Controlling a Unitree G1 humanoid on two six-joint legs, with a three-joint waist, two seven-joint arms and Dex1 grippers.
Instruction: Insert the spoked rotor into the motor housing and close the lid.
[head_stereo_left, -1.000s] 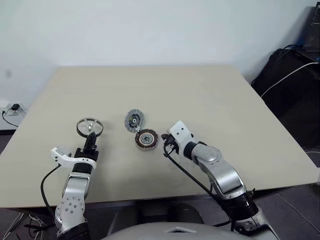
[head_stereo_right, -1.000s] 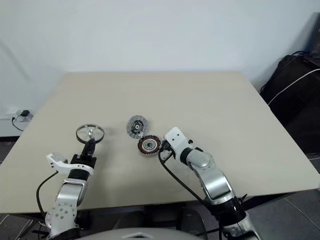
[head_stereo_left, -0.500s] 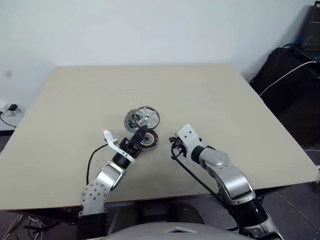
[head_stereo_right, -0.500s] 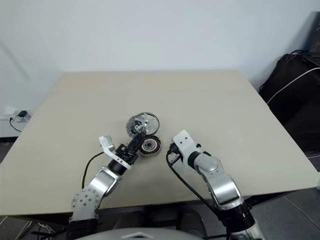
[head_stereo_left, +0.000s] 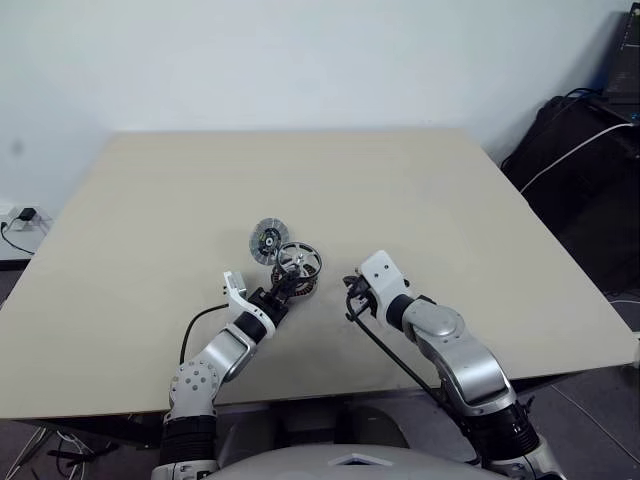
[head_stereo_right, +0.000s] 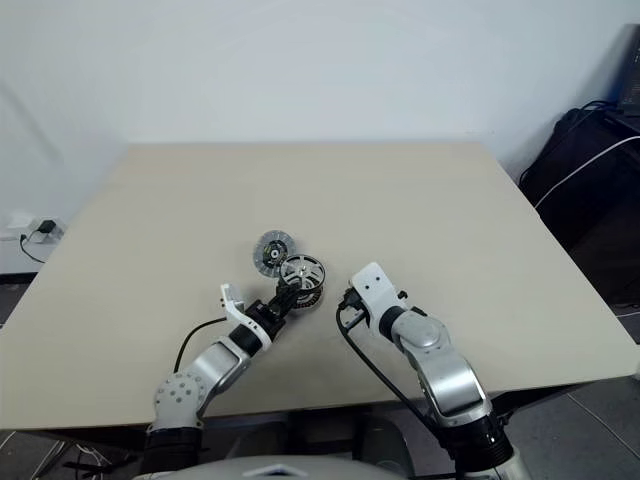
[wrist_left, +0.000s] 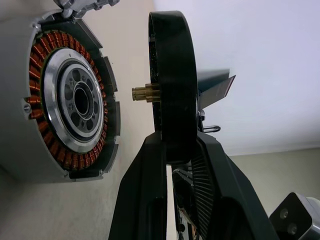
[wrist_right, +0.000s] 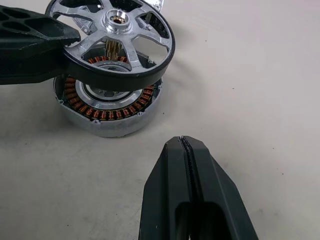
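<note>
Left gripper (wrist_left: 172, 150) pinches the rim of the spoked rotor (wrist_right: 116, 44), holding it just above the motor housing (wrist_right: 107, 107) on the table (head_stereo_left: 420, 190), brass shaft facing the copper windings, not seated. Right gripper (wrist_right: 184, 146) sits closed and empty nearby. The lid (head_stereo_left: 268, 241) stands tilted open just behind the housing.

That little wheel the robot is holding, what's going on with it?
The left gripper is clamped on the dark rim of the spoked rotor and holds it just above the motor housing, the copper-wound disc lying on the table. The rotor's small brass shaft points at the housing's centre hole but is not in yet. The right gripper is shut and empty, waiting beside the housing. The lid stands tilted open just behind them, untouched.
</note>
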